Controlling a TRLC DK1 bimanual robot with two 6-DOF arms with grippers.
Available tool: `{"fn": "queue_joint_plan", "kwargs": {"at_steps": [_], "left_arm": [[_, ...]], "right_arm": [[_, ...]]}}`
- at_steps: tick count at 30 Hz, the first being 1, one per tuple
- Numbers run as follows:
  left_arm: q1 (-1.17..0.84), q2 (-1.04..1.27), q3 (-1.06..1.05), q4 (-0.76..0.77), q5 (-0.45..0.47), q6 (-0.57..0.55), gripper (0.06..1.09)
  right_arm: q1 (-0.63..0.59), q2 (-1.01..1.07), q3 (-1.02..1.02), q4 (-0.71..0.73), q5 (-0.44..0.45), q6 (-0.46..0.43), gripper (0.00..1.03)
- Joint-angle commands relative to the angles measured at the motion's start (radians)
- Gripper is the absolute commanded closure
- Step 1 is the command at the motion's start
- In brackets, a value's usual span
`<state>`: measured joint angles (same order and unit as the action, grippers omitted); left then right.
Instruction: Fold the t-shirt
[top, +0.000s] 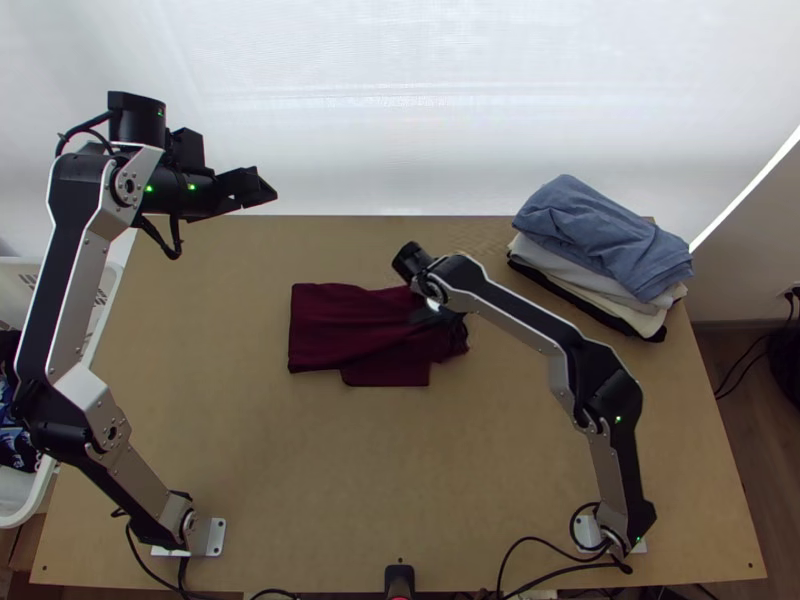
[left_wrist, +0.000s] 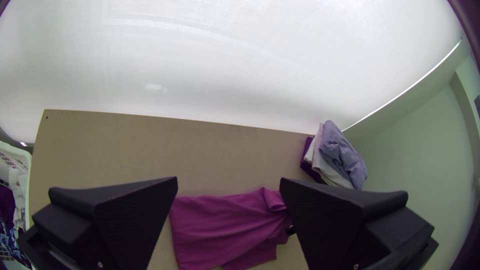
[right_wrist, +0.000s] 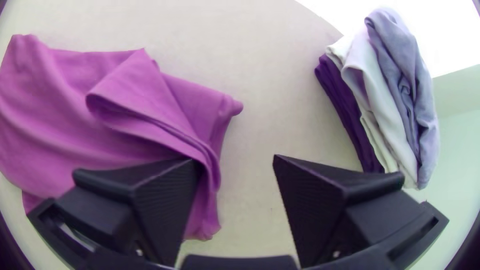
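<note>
My right tool (right_wrist: 235, 162) gapes at the rumpled end of the t-shirt (top: 330, 325) on the worktop (top: 250, 450); my left tool (left_wrist: 228, 180) is open too. Catching only the loose flap (right_wrist: 137, 90), I could drag the fold askew.

a hand could cross the near middle of the table (top: 380, 480), but the right arm (top: 590, 385) blocks farther right.

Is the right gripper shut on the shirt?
No, the right gripper is open, its fingers wide apart with the table showing between them.
</note>
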<state>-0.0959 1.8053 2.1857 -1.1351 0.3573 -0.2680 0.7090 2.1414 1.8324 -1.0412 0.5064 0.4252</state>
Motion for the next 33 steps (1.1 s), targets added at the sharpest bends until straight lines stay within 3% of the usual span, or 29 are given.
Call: {"fn": "queue_joint_plan", "kwargs": {"at_steps": [1, 10, 14, 25, 27, 33], "left_arm": [[0.002, -0.014, -0.012, 0.003, 0.002, 0.016, 0.09], [-0.001, -0.009, -0.003, 0.003, 0.002, 0.023, 0.09], [0.009, -0.014, 0.000, 0.003, 0.002, 0.024, 0.09], [0.032, -0.018, -0.001, -0.008, 0.003, 0.032, 0.09], [0.027, -0.018, -0.001, -0.008, 0.003, 0.032, 0.09], [0.021, -0.017, 0.000, 0.000, 0.005, 0.033, 0.09]], "right_arm": [[-0.011, -0.046, 0.045, -0.016, 0.017, 0.023, 0.15], [0.004, 0.032, 0.289, -0.010, -0.017, 0.009, 0.13], [0.024, 0.094, 0.403, -0.080, -0.017, -0.013, 0.13], [0.020, 0.078, 0.327, -0.141, -0.029, 0.027, 0.13], [0.004, 0.066, 0.323, -0.157, -0.081, 0.057, 0.13], [-0.075, 0.063, 0.381, -0.168, -0.367, 0.162, 0.14]]}}
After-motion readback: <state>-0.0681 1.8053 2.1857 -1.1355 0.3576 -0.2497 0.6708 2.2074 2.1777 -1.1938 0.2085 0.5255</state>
